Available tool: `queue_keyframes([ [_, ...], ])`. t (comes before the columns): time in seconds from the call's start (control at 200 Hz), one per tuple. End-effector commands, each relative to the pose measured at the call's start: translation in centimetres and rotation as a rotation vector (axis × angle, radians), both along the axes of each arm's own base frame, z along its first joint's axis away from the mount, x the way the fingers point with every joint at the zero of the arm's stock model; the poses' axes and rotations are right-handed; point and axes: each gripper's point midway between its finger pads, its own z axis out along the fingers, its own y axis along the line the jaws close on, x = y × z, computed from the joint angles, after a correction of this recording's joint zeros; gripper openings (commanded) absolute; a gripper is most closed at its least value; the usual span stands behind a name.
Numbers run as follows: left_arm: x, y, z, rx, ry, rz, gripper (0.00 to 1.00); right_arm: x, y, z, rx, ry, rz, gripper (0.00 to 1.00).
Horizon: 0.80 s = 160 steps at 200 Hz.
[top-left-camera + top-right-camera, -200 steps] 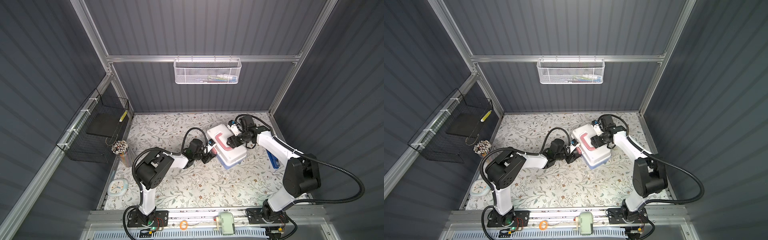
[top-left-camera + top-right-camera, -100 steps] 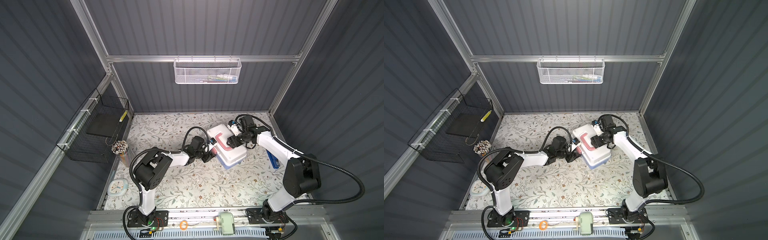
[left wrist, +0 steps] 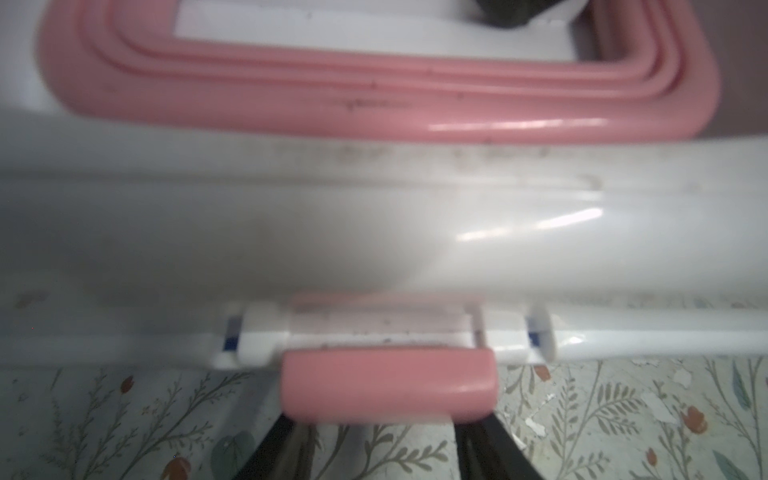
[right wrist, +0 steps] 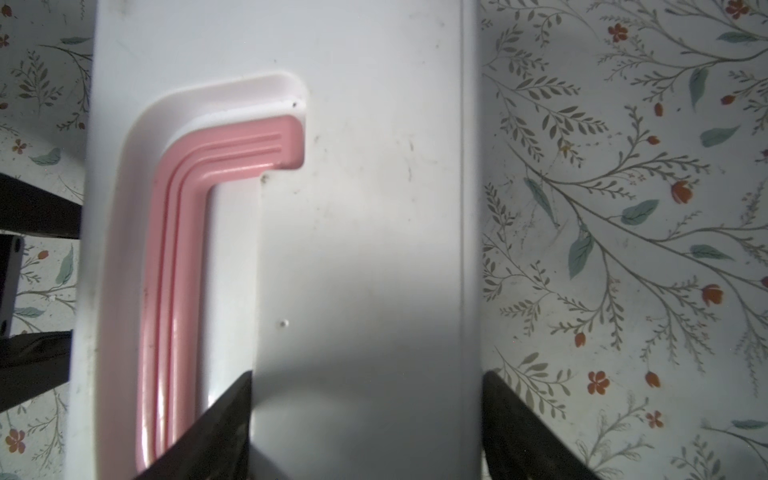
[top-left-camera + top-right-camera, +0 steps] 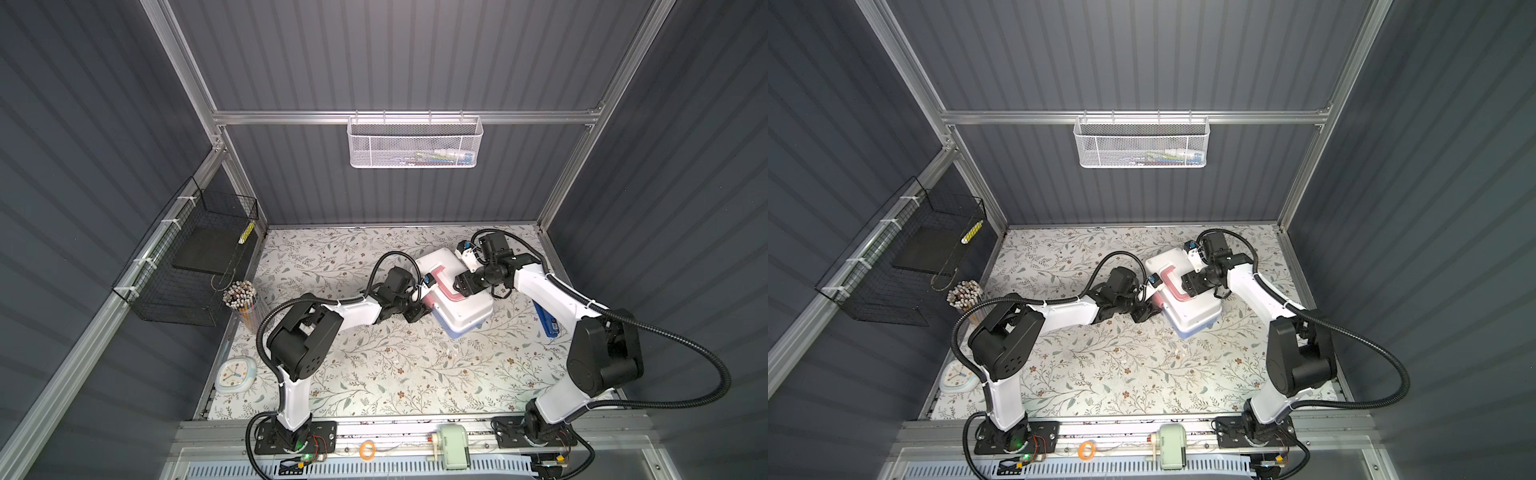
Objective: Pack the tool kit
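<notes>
Two claws, clamped or not unclear | left claw point(image 3: 386, 419) straddles pink plastic latch point(image 3: 388, 386) | right claw point(image 4: 365, 436) straddles blue-based plastic tool kit's point(image 5: 469, 311) white lid point(image 4: 365, 208)

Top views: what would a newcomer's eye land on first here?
The white box with its pink handle, toward the back of the flowered cloth: the left gripper sits at its pink latch, the right gripper straddles the lid. Next, the white mesh basket hung on the back rail and the black wire basket on the left wall.
</notes>
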Motion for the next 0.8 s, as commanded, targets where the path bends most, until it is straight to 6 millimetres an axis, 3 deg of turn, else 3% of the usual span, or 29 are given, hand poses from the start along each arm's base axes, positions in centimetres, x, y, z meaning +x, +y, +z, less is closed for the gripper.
queue_keyframes([
  [0.0, 1.5, -2.1, 6.4, -0.105, -0.136, -0.023, 0.48, -4.5, -0.4, -6.3, -0.04, 0.247, 0.003, 0.71],
  [0.795, 1.9, -3.3, 6.6, -0.018, -0.131, -0.014, 0.48, -4.6, 0.1, -6.6, -0.02, 0.247, 0.01, 0.69],
])
